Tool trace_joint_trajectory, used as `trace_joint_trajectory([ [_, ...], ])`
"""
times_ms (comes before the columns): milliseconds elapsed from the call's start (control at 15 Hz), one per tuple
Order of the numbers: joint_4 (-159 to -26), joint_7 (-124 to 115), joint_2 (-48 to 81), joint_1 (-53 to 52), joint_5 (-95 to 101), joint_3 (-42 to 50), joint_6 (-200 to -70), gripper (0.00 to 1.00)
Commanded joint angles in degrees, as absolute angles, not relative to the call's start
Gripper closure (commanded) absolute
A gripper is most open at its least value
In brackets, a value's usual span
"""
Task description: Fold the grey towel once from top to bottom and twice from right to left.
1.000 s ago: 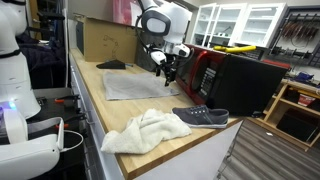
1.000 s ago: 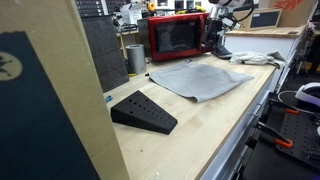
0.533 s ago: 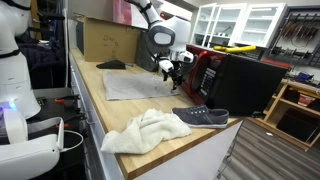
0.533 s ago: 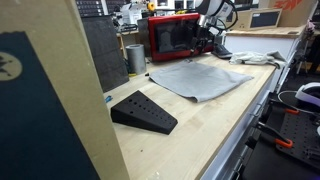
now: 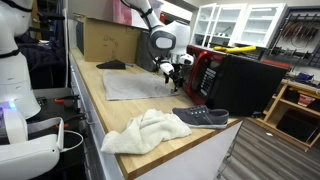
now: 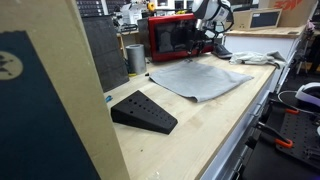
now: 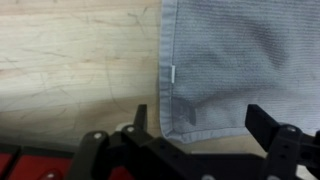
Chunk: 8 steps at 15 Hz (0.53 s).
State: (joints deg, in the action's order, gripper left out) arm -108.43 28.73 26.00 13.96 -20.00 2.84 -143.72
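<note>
Wrist view is filled on its right side by the grey towel (image 7: 240, 60), which is spread flat on the pale wooden desk (image 7: 70, 60). A straight hemmed edge is seen running down the picture, with a small white tag (image 7: 172, 72) stitched on it, and a corner of the cloth is found low in the frame. The gripper (image 7: 200, 128) is placed over that corner with its jaws spread wide and nothing grasped between them. One finger (image 7: 141, 120) is set by the towel's edge and the other over the cloth. Whether the fingertips touch the fabric cannot be told.

In both exterior views the grey towel (image 5: 135, 85) (image 6: 200, 78) is shown unfolded and flat on the desk, and the gripper (image 5: 168, 70) is held at the side of it nearest a red microwave (image 5: 208, 70). A fluffy cream-white towel (image 5: 148, 130) is bunched near the desk's end, apart from the grey one, and a dark sneaker (image 5: 202, 117) is laid just beside it. In an exterior view a black wedge-shaped block (image 6: 143, 112) is seen on the desk, off the towel's far side.
</note>
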Motion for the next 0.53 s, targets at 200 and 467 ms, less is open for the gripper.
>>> trace_joint_trajectory([
  [200,-109.15,26.01,28.58,15.08,-15.81,1.49,-149.94,0.00],
  [467,-110.17,23.99,30.72,15.47,-15.05,1.02,-151.91,0.00],
])
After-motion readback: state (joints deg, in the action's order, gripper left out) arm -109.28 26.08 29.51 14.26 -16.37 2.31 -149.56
